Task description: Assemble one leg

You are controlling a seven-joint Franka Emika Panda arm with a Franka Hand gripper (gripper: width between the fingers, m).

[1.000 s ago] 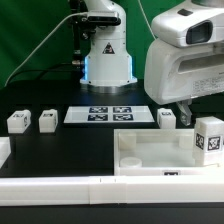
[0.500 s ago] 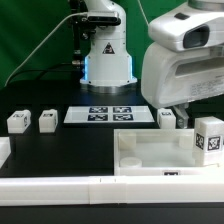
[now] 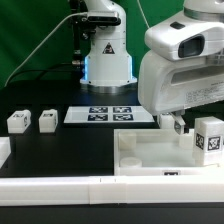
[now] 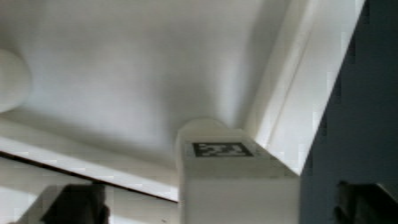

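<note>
A leg (image 3: 209, 138), a small white block with a square tag, stands upright in the near right corner socket of the white tray piece (image 3: 145, 152). The wrist view shows this leg (image 4: 222, 160) from above, tag up, against the tray wall (image 4: 294, 90). My gripper (image 4: 222, 205) is open, with one dark finger (image 4: 80, 205) on each side of the leg and apart from it. In the exterior view the gripper (image 3: 180, 124) hangs over the tray's far right edge. Two more legs (image 3: 17, 122) (image 3: 47, 121) lie on the table at the exterior view's left.
The marker board (image 3: 108, 114) lies in front of the robot base (image 3: 105, 55). Long white bars (image 3: 60, 186) lie along the front edge. The black table (image 3: 60, 150) stretches left of the tray.
My hand has moved toward the exterior view's left and slightly down, and now covers the leg that stood behind the tray. The other parts have not moved.
</note>
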